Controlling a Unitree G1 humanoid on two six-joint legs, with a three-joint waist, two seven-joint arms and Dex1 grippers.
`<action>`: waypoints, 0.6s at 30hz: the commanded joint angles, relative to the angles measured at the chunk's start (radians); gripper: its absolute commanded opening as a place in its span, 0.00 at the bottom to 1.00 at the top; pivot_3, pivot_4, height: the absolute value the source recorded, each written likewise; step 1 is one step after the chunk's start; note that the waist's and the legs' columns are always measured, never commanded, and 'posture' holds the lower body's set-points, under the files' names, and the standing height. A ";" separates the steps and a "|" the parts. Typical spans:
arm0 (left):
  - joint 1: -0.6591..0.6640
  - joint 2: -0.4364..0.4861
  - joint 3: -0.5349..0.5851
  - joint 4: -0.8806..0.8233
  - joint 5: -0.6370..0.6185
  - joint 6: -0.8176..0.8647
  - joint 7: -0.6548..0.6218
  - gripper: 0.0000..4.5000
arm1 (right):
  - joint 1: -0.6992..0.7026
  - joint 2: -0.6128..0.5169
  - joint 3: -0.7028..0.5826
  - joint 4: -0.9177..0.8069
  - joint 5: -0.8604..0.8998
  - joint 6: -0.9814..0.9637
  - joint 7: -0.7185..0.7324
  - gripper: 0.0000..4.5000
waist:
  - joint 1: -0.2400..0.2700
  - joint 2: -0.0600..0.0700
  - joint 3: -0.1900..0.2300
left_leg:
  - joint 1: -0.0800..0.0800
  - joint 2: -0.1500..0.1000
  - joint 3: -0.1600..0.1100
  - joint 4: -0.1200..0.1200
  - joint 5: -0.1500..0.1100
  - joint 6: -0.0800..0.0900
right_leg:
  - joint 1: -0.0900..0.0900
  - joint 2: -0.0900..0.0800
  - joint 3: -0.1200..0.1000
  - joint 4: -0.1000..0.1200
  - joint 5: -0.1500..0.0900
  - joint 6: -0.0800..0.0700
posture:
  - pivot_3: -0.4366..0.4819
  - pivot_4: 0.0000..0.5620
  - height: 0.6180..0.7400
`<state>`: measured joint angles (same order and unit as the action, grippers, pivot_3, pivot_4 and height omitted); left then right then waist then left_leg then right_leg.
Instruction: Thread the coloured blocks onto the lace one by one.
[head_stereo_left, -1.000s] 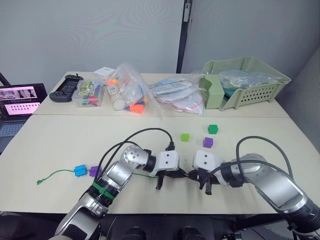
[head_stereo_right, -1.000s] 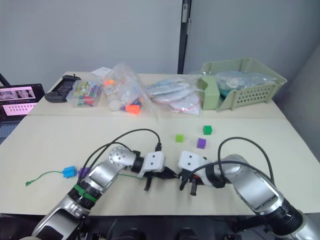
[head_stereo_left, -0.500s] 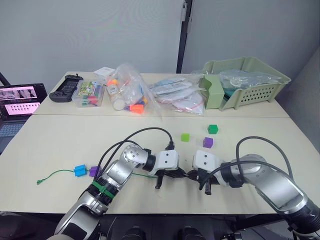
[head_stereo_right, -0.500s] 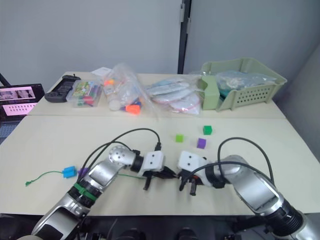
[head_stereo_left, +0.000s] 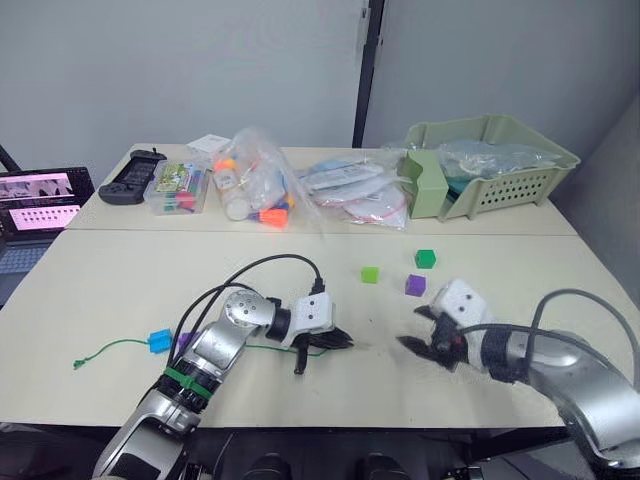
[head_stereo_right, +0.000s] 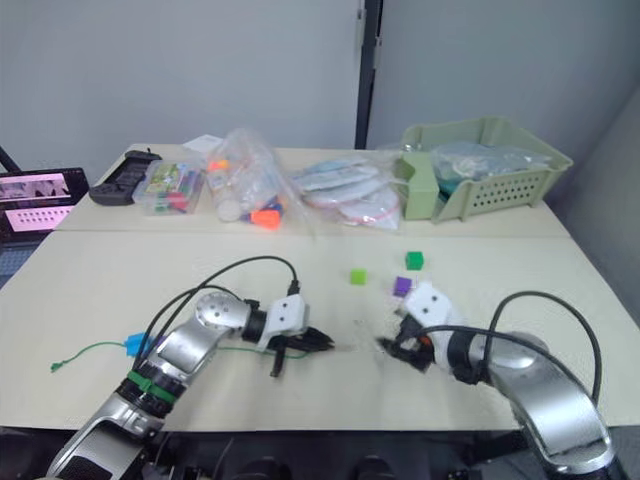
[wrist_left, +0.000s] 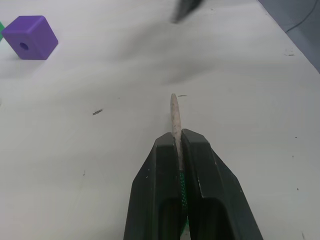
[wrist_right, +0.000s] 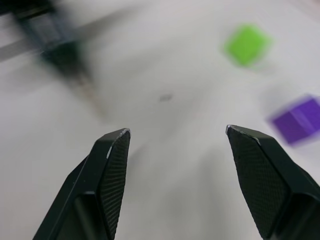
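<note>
While the head views set the whole table (head_stereo_left: 100, 290) out, the wrist views give the close detail. From the head, the left gripper (head_stereo_left: 335, 342) lies low over the near middle of the table and the right gripper (head_stereo_left: 420, 335) sits apart from it to the right, just short of the loose purple block (head_stereo_left: 415, 285). The left wrist view makes plain what the head view cannot: the left gripper's fingers (wrist_left: 155, 200) are clamped on the lace (head_stereo_left: 110, 348), its stiff pale tip (wrist_left: 174, 117) poking out past them just above the tabletop, with green string visible between the pads. The head view shows the rest of the lace trailing left across the table, carrying the blue block (head_stereo_left: 158, 340) and a second purple block (head_stereo_left: 184, 341) beside it, with the knotted end farther left. The right wrist view shows the right gripper spread wide and empty, with the light green block (wrist_right: 247, 44) and the loose purple block ahead of it. The dark green block (head_stereo_left: 425, 258) lies just beyond the loose purple one.
</note>
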<state>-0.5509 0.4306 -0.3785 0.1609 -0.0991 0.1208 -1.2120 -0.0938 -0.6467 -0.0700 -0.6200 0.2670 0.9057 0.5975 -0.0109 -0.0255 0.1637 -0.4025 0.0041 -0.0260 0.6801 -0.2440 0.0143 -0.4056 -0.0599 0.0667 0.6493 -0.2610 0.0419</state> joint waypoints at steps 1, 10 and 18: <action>0.000 0.008 0.021 -0.049 -0.020 0.013 0.001 0.00 | 0.024 0.106 -0.029 -0.018 -0.057 0.002 -0.175 0.73 | -0.001 0.000 0.000 | 0.000 0.000 0.000 0.000 0.000 0.000 | 0.000 0.000 0.000 0.000 0.000 0.000 | 0.48 0.27 1.00; -0.001 0.016 0.029 -0.054 -0.018 0.016 0.006 0.00 | -0.045 0.511 0.052 0.151 -0.239 -0.141 -0.593 0.73 | -0.005 0.001 0.000 | 0.001 0.000 0.001 -0.001 0.001 -0.001 | -0.001 0.000 0.001 0.001 0.000 0.000 | 0.48 0.27 1.00; 0.000 0.023 0.026 -0.055 -0.012 0.015 0.010 0.00 | -0.131 0.573 0.048 0.353 -0.300 -0.319 -0.686 0.73 | -0.005 0.001 0.000 | 0.001 -0.001 0.000 -0.001 0.001 -0.001 | -0.001 -0.001 0.001 0.002 0.000 0.000 | 0.48 0.27 1.00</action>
<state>-0.5433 0.4511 -0.3677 0.1389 -0.1024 0.1385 -1.2055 -0.2056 -0.0780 -0.0108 -0.2850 -0.0197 0.6354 -0.0740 -0.0162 -0.0241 0.1632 -0.4010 0.0029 -0.0257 0.6787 -0.2435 0.0134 -0.4068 -0.0605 0.0676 0.6530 -0.2607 0.0421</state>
